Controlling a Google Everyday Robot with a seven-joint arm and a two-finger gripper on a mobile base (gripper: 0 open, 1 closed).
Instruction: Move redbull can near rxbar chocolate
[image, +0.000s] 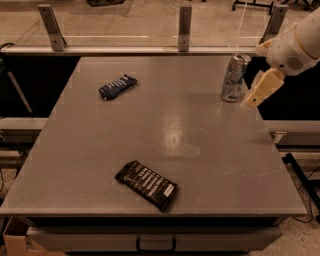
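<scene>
Camera view, the only one. We observe a grey worktop (90, 165) carrying three items. The redbull can (235, 78) stands upright at the far right, close to the worktop's right edge. The rxbar chocolate (146, 184) lies flat near the front edge, left of centre and at a diagonal, its white end label pointing to the near right. The two are well apart, with bare worktop between them. A smaller dark blue wrapper (117, 86) lies flat at the far left, well apart from both.

The gripper (259, 90) hangs just to the right of the can, over the worktop's right edge, at about the height of the can's body. It slopes down and to the left from the white arm (295, 47) that enters at the upper right. We see a narrow gap between gripper and can. The gripper is spread wide.

Three upright metal posts (185, 22) stand along the far edge of the worktop.
</scene>
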